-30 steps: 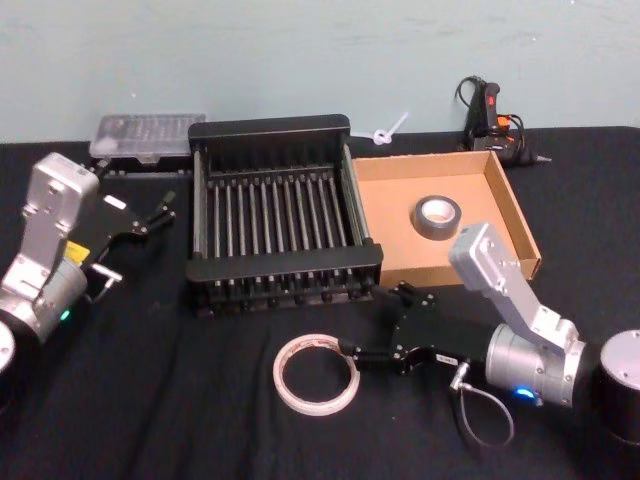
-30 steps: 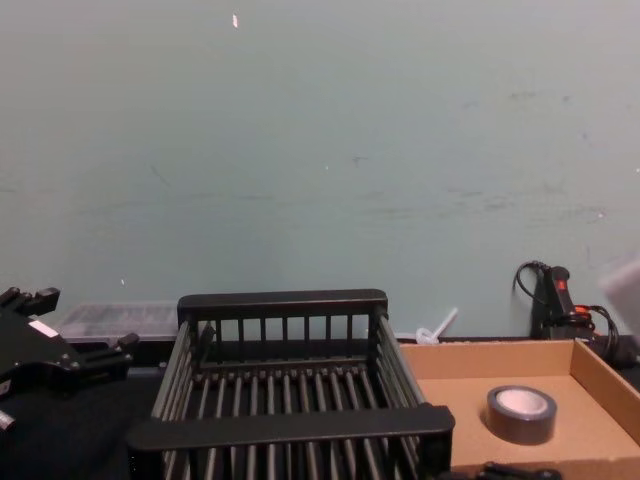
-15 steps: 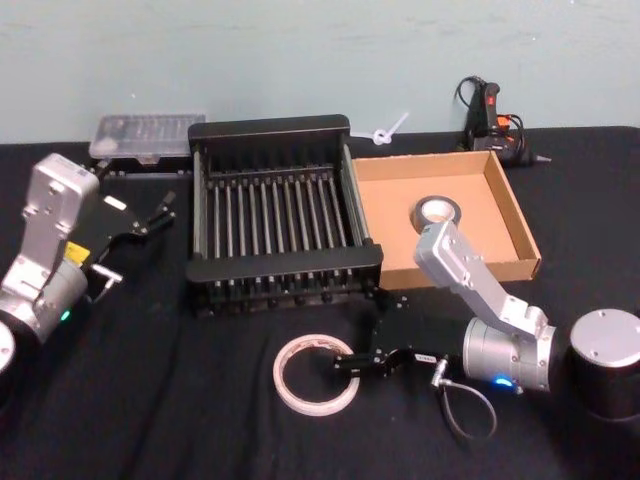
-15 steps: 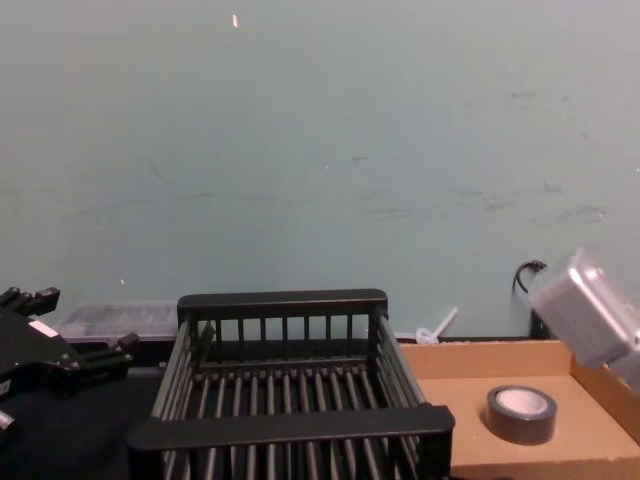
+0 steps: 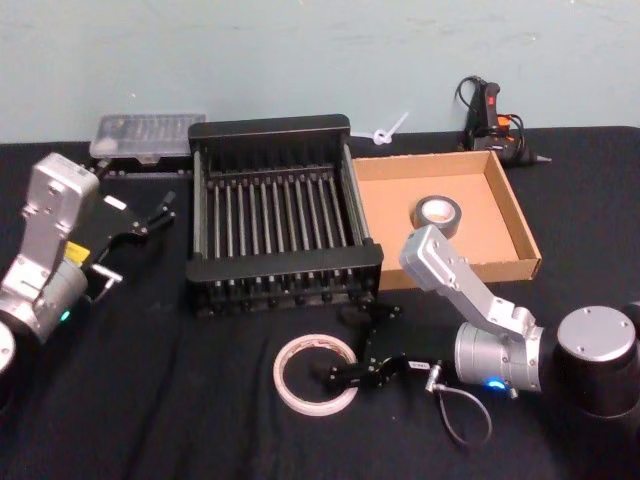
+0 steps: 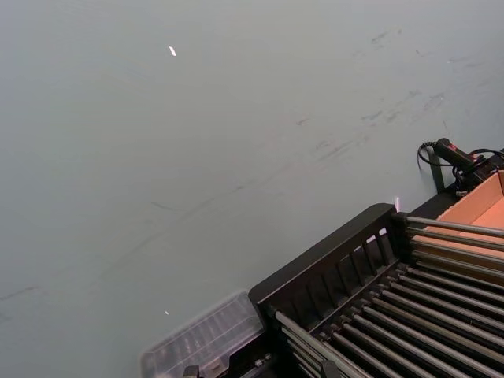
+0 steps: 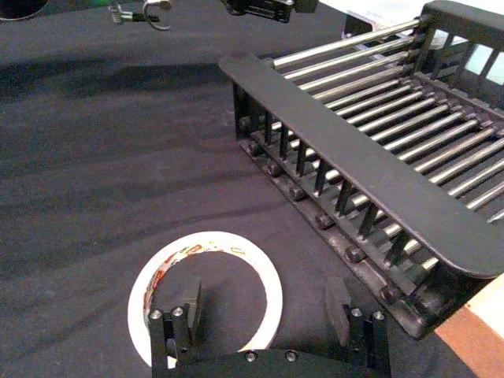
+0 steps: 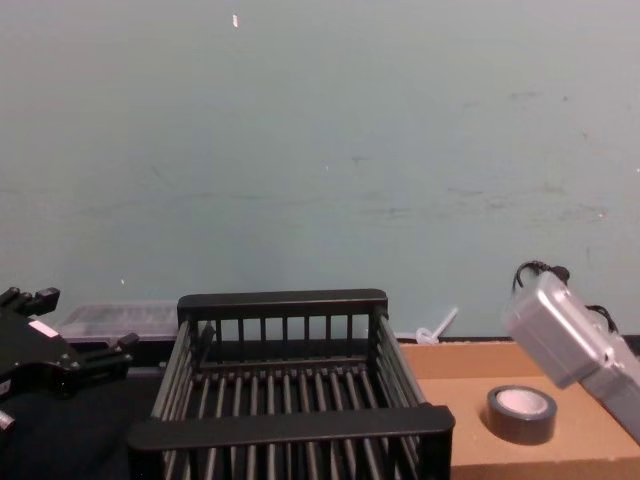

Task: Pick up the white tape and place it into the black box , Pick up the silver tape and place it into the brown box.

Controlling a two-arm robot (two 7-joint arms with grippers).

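The right pincer [image 5: 335, 378] is seen low over the black-covered surface [image 5: 180, 400], spread wide and holding nothing. In the right wrist view one finger [image 7: 186, 309] is set inside the ring of the white tape [image 7: 206, 303] and the other lies outside it, toward the black box [image 5: 282, 228], so the ring's near wall is straddled by the open jaws.

The white tape lies flat on the surface, directly at the right pincer's tips; its hole faces straight up and, being round, it has no long axis in plan. Its red-and-white printed core can be made out along the inner wall.

Beyond the right pincer, the black box stands empty, its barred bottom bare and its long rim rail lying across the pincer's line of approach. Further off, to the pincer's far side, the brown box [image 5: 500, 215] is found with the silver tape [image 5: 437, 216] already lying flat inside it, pale centre upward.

The silver half of the task is judged done. The white half is judged barely begun: the ring has not been gripped or lifted, and carrying it to the black box remains.

The left pincer [image 5: 152, 216] is parked well apart, beside the black box's other side, and appears fully open and empty.
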